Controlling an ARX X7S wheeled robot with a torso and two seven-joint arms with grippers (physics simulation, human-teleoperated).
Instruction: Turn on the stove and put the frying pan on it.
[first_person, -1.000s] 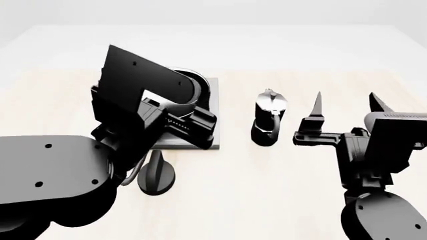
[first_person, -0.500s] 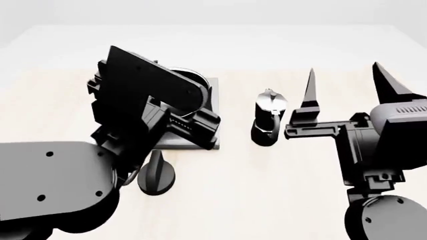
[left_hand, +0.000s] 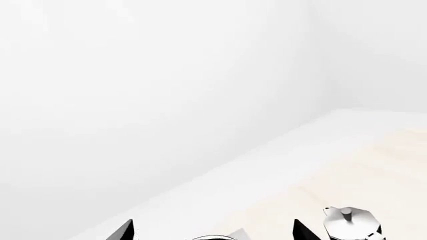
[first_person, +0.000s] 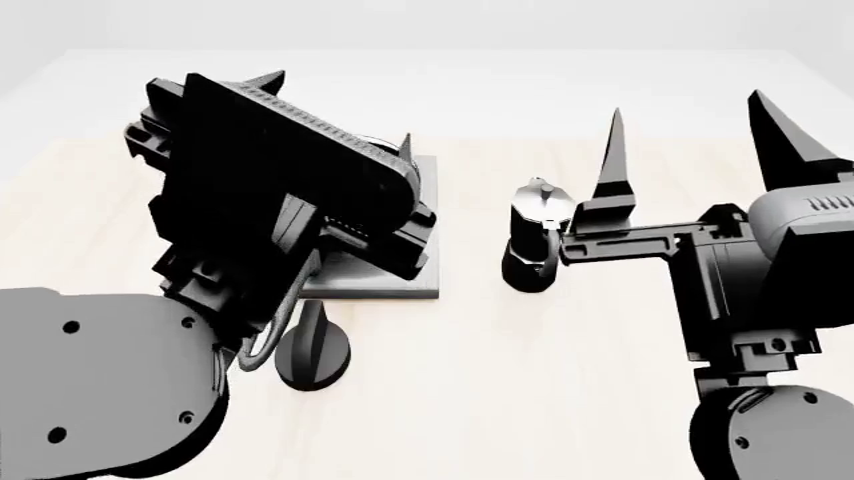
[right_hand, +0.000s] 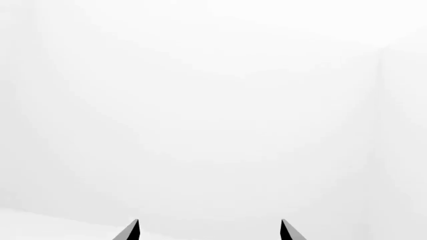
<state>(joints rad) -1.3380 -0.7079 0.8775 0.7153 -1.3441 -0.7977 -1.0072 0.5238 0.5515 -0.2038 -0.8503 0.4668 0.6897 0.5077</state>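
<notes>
The stove (first_person: 400, 280) is seen in the head view as a flat grey slab lying on the pale tabletop (first_person: 561, 380), and most of it is covered by the left arm. The frying pan (first_person: 404, 152) is placed on the stove; only a small dark part of its rim is shown behind the arm, and a thin sliver of it appears at the edge of the left wrist view. The round black knob (first_person: 314, 350) stands on the tabletop just beside the near edge of the stove.

The left gripper (left_hand: 210, 231) is held above the stove and the pan. Its fingers (left_hand: 125, 231) are spread apart and nothing is held between them; they are not touching the pan.

The moka pot (first_person: 537, 235) stands upright to the right of the stove, apart from it. The right gripper (first_person: 694, 140) is raised just beside the moka pot, with its fingers (first_person: 613, 160) pointing upward, set wide apart and empty, well apart from the pan.
</notes>
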